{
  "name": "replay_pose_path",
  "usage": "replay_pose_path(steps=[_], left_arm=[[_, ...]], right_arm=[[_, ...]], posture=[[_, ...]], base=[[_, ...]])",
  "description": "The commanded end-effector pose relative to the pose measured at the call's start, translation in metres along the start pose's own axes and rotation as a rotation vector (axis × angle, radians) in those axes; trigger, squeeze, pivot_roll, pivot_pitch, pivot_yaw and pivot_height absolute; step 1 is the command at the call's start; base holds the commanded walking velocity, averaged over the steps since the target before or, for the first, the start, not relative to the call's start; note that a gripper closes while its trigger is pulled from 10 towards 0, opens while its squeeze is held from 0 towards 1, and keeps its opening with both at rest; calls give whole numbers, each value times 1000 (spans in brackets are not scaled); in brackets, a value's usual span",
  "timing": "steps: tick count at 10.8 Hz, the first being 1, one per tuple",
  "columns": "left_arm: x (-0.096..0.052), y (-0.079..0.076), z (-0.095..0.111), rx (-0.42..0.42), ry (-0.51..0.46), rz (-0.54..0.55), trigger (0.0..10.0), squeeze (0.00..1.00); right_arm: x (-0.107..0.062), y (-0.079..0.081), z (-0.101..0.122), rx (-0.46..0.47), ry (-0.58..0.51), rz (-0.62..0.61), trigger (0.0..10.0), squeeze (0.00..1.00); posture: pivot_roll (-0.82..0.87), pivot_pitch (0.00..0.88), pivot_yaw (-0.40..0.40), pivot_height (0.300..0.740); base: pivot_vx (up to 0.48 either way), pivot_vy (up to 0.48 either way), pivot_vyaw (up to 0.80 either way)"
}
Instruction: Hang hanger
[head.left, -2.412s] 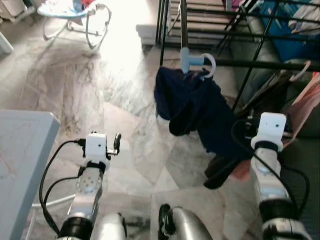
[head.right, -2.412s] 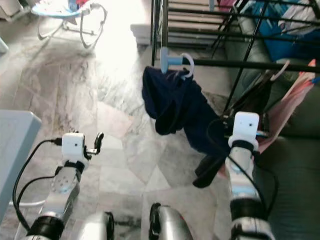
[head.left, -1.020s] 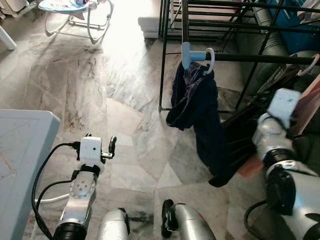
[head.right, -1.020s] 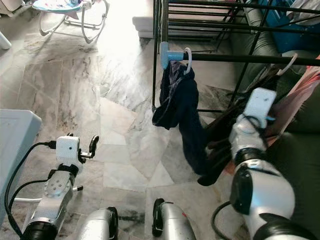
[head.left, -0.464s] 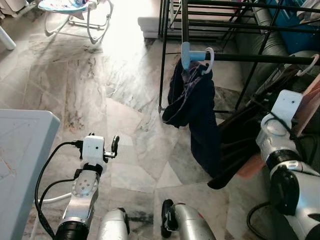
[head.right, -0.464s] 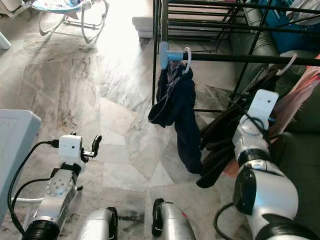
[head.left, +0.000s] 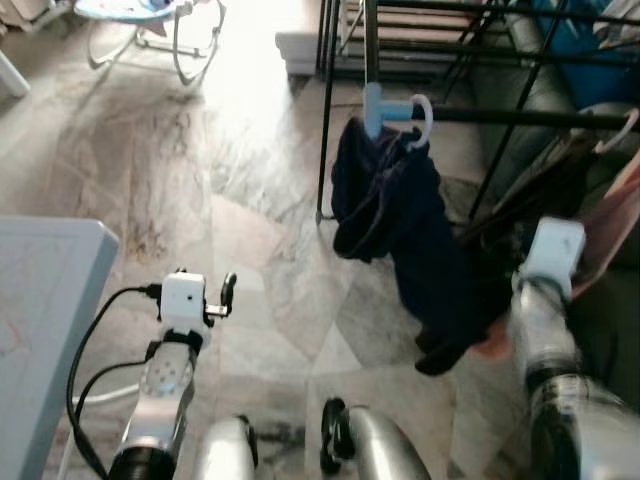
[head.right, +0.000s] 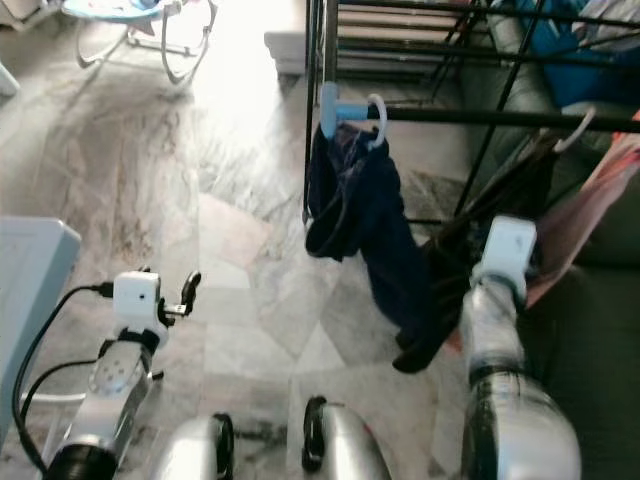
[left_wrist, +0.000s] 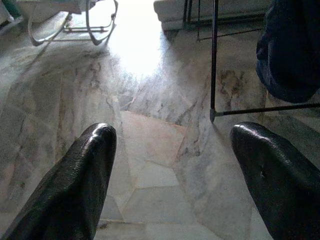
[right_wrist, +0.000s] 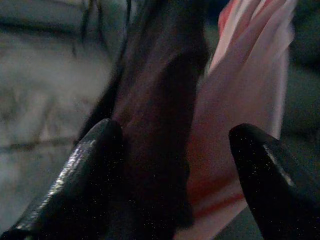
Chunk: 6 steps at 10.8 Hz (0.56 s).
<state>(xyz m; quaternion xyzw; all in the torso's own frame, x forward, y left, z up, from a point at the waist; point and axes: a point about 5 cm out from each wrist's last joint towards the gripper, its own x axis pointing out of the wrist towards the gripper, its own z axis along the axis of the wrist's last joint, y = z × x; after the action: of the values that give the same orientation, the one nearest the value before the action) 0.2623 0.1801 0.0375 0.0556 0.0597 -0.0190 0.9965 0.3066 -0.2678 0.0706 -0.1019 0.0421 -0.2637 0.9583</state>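
Left eye view: the left hand (head.left: 229, 290) is raised over the marble floor (head.left: 180, 180), beside a pale table (head.left: 45, 300). The right arm reaches toward clothes on the black rack (head.left: 500, 115). The light blue hanger (head.left: 418, 120) hooks over the rack's bar, a dark garment (head.left: 400, 230) drooping from it.

Left wrist view: the left hand's fingers (left_wrist: 80, 185) are spread wide above the floor.

Right wrist view: the right hand (right_wrist: 175, 165) is spread, nothing pinched, facing dark cloth (right_wrist: 160, 100) and pink cloth (right_wrist: 240, 115).

The left gripper (left_wrist: 170, 175) is held open above marble floor (left_wrist: 150, 150); ahead, a rack leg (left_wrist: 215, 55) and dark garment (left_wrist: 292, 50) are seen.
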Motion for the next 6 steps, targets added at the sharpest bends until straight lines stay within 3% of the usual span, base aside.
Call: replay_pose_path(steps=[1,3,4,6], left_arm=[[-4,-2,-6,-6,26,-10,10000,0],[0,-8,-1,-14,-2,-56,10000,0],[4,-9,3,-22,-17,-61,10000,0],[6,-10,2,-53,-8,-84,10000,0]], right_arm=[[-7,4,0,2,-34,21,10000,1000],[-29,22,-4,-4,-70,116,10000,1000],[-33,30,-2,9,-82,152,10000,1000],[-29,25,20,11,-186,140,10000,718]], posture=[[21,204,-47,740],[7,196,-46,740],[3,190,-47,740],[-13,181,-42,740]], base=[[0,0,0],[0,0,0],[0,-356,0],[0,-446,0]])
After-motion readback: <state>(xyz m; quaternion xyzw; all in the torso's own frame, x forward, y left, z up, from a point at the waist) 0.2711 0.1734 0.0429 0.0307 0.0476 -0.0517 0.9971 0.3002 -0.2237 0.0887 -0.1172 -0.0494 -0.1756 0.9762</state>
